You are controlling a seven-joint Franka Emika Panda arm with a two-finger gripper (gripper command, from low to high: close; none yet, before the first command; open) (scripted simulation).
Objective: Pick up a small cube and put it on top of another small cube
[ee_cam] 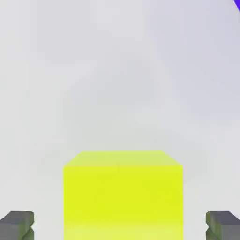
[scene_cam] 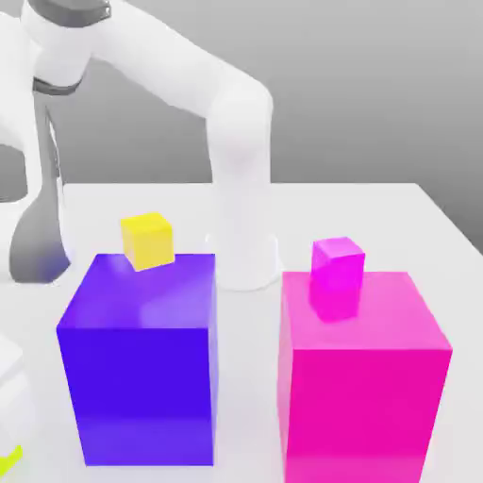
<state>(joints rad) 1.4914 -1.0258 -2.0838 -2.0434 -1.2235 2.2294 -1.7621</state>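
Yellow cube (ee_cam: 123,197) sits between the gripper (ee_cam: 120,227), fingers parted, ungripped; grasping step, likely next: close, lift toward magenta cube (scene_cam: 338,274), exterior view's centre-right

The white arm (scene_cam: 236,123) rises from its base at the back of the table, bends at a rounded elbow, and reaches across toward the exterior view's left, where a grey section hangs down. In the hand view, the gripper (ee_cam: 120,225) shows 2 dark grey fingertips (ee_cam: 18,225) standing well apart, with a gap on each inner side.
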